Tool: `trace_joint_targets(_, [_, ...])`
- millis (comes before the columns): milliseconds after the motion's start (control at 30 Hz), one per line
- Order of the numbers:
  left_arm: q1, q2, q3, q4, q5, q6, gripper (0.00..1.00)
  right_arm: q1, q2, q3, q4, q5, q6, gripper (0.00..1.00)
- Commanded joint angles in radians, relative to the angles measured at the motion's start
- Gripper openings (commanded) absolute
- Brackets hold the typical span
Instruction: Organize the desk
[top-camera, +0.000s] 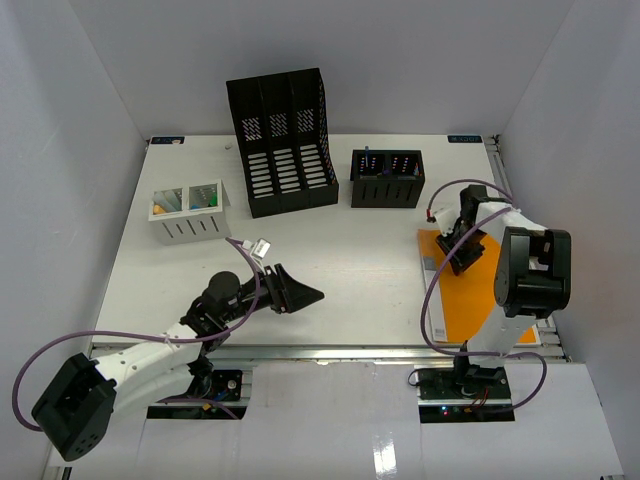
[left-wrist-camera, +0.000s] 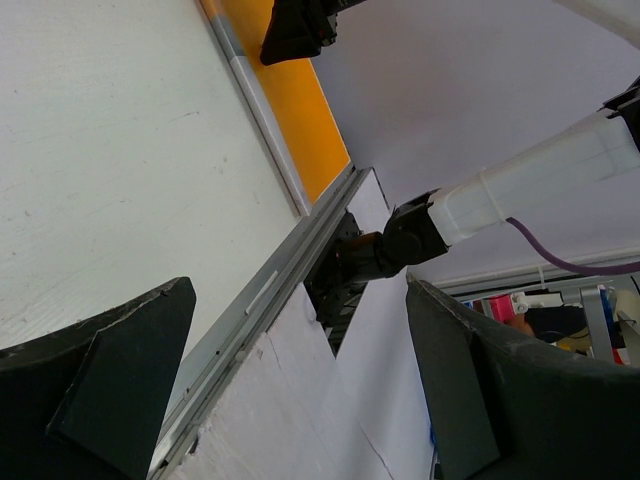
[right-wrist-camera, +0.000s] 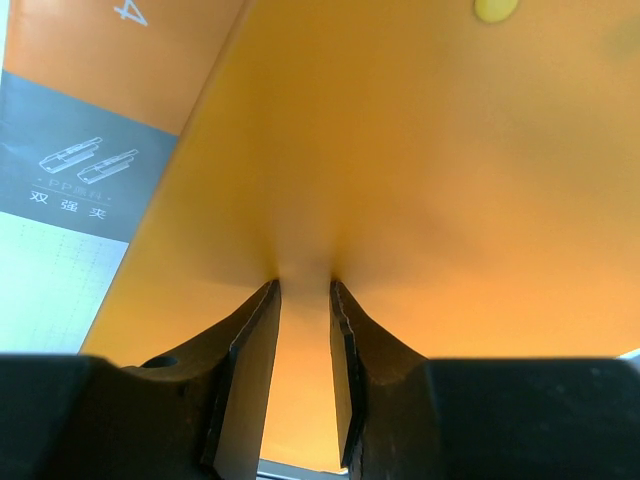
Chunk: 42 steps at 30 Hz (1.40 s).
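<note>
Now left fingers (left-wrist-camera: 110, 400) wide, empty — right fingers (right-wrist-camera: 245, 370) narrow, touching orange folder (right-wrist-camera: 400, 150).

Looks like a robotics lab test cell, not a real office: plain white wall panels (top-camera: 80, 150) box in the desk (top-camera: 340, 270) on 3 sides. A left arm (top-camera: 150, 360) & a right arm (top-camera: 530, 270) are bolted by its alu front rail (top-camera: 330, 352), w/ loose purple cables (top-camera: 40, 360) trailing. Office props sit staged on top, i.e. a black file rack (top-camera: 285, 140), a black mesh organiser (top-camera: 387, 180), a small white bin (top-camera: 190, 215) and an orange folder (top-camera: 465, 300).
</note>
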Motion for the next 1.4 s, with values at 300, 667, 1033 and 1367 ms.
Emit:
trace_joint_targets(300, [-0.006, 0.035, -0.007, 0.016, -0.020, 0.005, 0.98, 0.300, -0.018, -0.031, -0.009, -0.189, 0.167, 0.33])
trace_joint_targets(667, [-0.040, 0.252, 0.070, 0.029, -0.124, -0.053, 0.98, 0.496, 0.093, 0.132, -0.019, -0.321, 0.267, 0.32])
trace_joint_targets(1033, [-0.148, 0.549, 0.224, 0.073, -0.246, -0.102, 0.98, 0.463, -0.134, 0.175, -0.021, -0.342, 0.271, 0.31])
trace_joint_targets(1367, [-0.242, 0.688, 0.372, 0.017, -0.443, -0.119, 0.98, -0.093, -0.181, 0.172, -0.057, -0.582, 0.167, 0.47])
